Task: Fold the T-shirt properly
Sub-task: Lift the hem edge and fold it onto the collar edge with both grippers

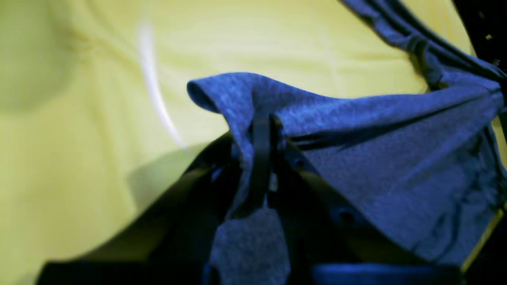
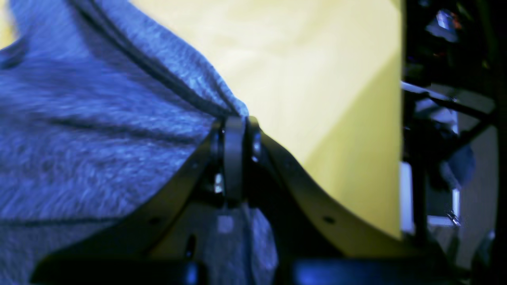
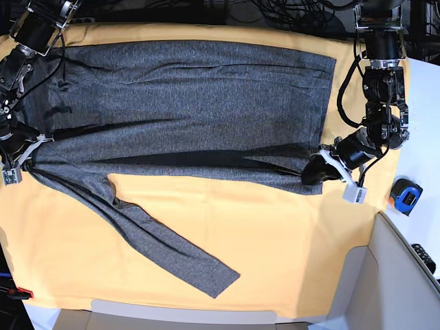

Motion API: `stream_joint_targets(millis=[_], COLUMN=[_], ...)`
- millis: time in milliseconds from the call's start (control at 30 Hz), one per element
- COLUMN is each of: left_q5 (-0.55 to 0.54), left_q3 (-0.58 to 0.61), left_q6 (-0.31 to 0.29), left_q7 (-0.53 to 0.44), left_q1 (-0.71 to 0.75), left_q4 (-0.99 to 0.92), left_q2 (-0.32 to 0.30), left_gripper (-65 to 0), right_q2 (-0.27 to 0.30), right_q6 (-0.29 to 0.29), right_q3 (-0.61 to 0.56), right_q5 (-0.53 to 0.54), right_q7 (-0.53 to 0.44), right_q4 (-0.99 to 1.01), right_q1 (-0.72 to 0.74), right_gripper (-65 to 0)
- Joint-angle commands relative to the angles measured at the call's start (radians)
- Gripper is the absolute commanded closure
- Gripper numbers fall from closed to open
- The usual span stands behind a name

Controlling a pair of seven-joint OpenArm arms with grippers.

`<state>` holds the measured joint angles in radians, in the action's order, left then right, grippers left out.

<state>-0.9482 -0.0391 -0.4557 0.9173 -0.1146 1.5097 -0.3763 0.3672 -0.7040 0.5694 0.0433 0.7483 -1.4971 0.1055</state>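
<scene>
The T-shirt [image 3: 192, 96], dark heathered grey, lies spread wide across the yellow-orange cloth [image 3: 289, 240]. One long sleeve [image 3: 172, 251] trails toward the front edge. My left gripper [image 3: 315, 172] is shut on the shirt's lower right corner; in the left wrist view its fingertips [image 1: 263, 130] pinch a raised fold of the T-shirt [image 1: 396, 150] above the cloth. My right gripper [image 3: 29, 157] is shut on the shirt's lower left edge. The right wrist view shows that gripper [image 2: 235, 124] clamped on the T-shirt [image 2: 99, 150], which is pulled taut. The near hem hangs between both grippers with a shadow under it.
A blue tape measure [image 3: 405, 194] lies on the white surface right of the cloth. A grey bin wall [image 3: 385, 275] stands at the front right. Cables [image 3: 275, 14] and dark frame parts run along the back edge. Bare cloth stretches in front of the shirt.
</scene>
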Motion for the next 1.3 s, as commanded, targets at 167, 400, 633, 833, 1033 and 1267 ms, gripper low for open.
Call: stream_joint_targets(millis=[167, 400, 633, 833, 1033, 1267], left_q5=[-0.009, -0.009, -0.009, -0.007, -0.007, -0.007], left_q3=[-0.069, -0.107, -0.147, -0.153, -0.153, -0.153], left_q6=[-0.002, -0.002, -0.002, -0.002, -0.002, -0.002], left_q7=[0.015, 0.027, 0.026, 0.026, 0.027, 0.027], left_q1=[0.077, 0.158, 0.224, 0.273, 0.323, 0.359], left_q4=[0.111, 0.128, 0.128, 0.128, 0.128, 0.13], left_q2=[-0.014, -0.014, -0.014, -0.014, -0.014, -0.014], left_gripper=[0.0, 0.0, 0.0, 0.0, 0.0, 0.0], right_q2=[0.025, 0.022, 0.0, -0.033, -0.05, -0.056], right_q6=[0.006, 0.006, 0.006, 0.006, 0.006, 0.006], right_q3=[0.067, 0.097, 0.097, 0.099, 0.099, 0.099], right_q5=[0.005, 0.005, 0.005, 0.005, 0.002, 0.0], right_q7=[-0.02, -0.02, -0.019, -0.019, -0.019, -0.019], right_q4=[-0.049, -0.101, -0.129, -0.127, -0.121, -0.121], right_q1=[-0.056, -0.155, -0.238, -0.278, -0.298, -0.3], right_gripper=[0.0, 0.0, 0.0, 0.0, 0.0, 0.0])
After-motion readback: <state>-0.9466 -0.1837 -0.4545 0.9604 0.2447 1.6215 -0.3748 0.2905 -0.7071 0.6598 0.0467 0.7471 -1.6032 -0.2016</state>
